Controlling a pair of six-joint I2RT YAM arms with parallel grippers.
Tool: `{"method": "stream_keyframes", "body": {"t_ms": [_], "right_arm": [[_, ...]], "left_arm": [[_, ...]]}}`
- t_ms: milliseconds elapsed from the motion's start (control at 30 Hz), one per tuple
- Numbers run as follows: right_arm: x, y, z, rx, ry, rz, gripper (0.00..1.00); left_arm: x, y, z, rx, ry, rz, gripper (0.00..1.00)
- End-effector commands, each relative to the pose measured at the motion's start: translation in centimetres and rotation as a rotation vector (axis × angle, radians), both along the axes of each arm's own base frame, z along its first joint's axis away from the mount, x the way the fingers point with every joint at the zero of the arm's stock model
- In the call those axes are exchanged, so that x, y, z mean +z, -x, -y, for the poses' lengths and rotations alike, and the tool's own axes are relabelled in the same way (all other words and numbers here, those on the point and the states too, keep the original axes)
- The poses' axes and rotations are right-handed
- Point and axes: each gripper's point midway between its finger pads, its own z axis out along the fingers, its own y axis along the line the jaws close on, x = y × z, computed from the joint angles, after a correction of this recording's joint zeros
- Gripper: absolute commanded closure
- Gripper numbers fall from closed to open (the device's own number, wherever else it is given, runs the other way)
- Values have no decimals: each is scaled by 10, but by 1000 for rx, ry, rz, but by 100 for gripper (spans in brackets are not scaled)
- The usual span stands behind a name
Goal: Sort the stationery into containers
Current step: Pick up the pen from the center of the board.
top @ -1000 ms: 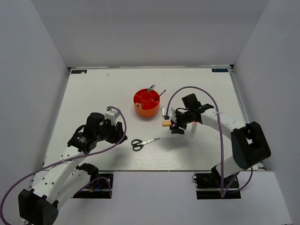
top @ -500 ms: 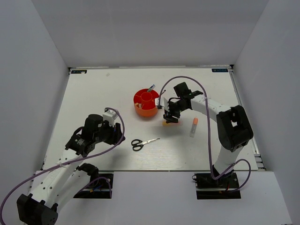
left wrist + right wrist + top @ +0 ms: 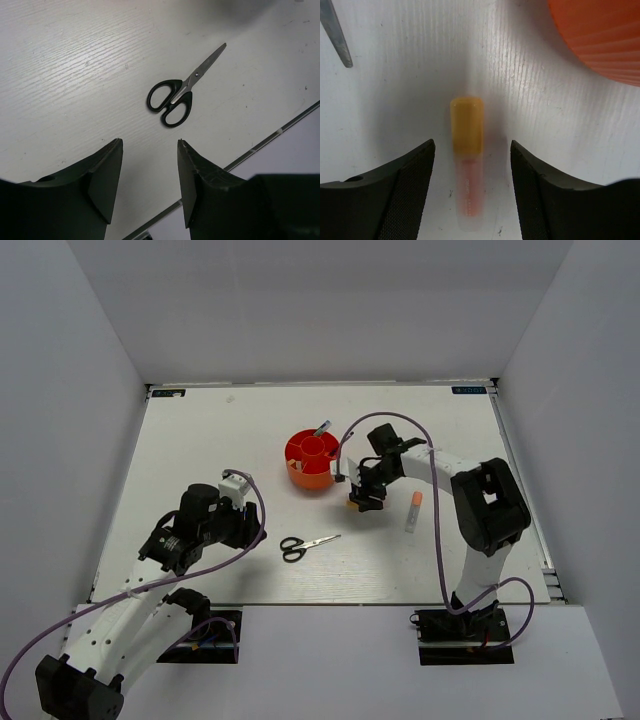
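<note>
The round orange organiser (image 3: 312,460) stands mid-table with a pen (image 3: 322,428) sticking out of it. Just right of it my right gripper (image 3: 362,498) hangs low over the orange-yellow marker (image 3: 466,165). In the right wrist view that gripper (image 3: 471,145) is open, its fingers on either side of the marker and touching nothing. The organiser's wall (image 3: 600,35) shows at the upper right. The black-handled scissors (image 3: 305,543) lie nearer the front. My left gripper (image 3: 252,525) is open and empty to their left, with the scissors (image 3: 172,95) ahead of it (image 3: 150,142). A white-orange tube (image 3: 413,511) lies to the right.
A scissor blade tip (image 3: 337,35) shows at the upper left of the right wrist view. The table's near edge (image 3: 270,140) runs close beside my left gripper. White walls enclose the table on three sides.
My right gripper has come down lower over the marker, and its jaws have narrowed a little. The left arm has barely moved.
</note>
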Motion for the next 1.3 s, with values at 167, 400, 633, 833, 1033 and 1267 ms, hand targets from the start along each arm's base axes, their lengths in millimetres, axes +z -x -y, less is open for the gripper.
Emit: {"method": "stream_keyframes", "body": {"t_ms": [167, 400, 633, 833, 1033, 1267], "right_arm": [[-21, -3, 7, -11, 51, 5, 36], [-36, 14, 18, 15, 105, -49, 54], [-51, 31, 30, 29, 140, -21, 73], [-35, 42, 27, 4, 99, -35, 100], [78, 58, -22, -64, -230, -87, 100], [172, 27, -77, -208, -569, -136, 100]], "left_arm": [[-2, 2, -3, 0, -15, 6, 42], [-1, 2, -3, -2, -16, 9, 42], [-2, 1, -4, 6, -21, 11, 42], [-3, 0, -4, 9, -24, 9, 42], [-4, 0, -5, 9, -27, 4, 42], [-7, -1, -8, 24, -46, 2, 42]]}}
